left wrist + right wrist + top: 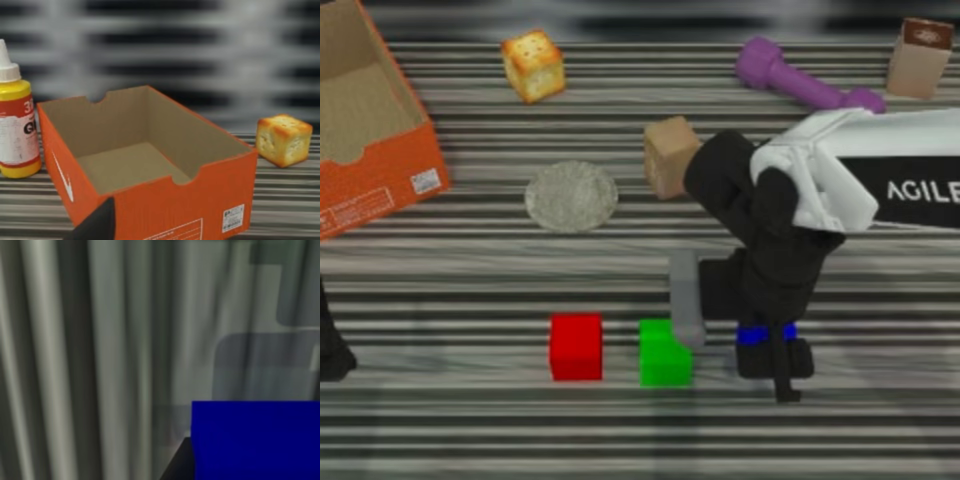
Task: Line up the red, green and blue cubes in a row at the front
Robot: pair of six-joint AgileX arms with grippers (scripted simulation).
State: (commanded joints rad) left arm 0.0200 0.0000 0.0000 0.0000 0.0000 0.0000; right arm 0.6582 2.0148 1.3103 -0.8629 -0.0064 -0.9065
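The red cube (576,346) and the green cube (664,353) sit side by side near the front of the table, a small gap between them. To the right of the green cube, my right gripper (772,352) is shut on the blue cube (767,335), which shows only as a thin strip under the hand. In the right wrist view the blue cube (255,440) fills the corner, with one dark finger (179,464) against its side. My left arm (330,350) is parked at the table's left edge.
An orange shoe box (380,150) lies at the back left, with a yellow bottle (15,115) beside it. Behind the row are a toast-patterned cube (532,64), a grey round disc (572,196), a tan block (670,155), a purple dumbbell (805,80) and a brown carton (920,58).
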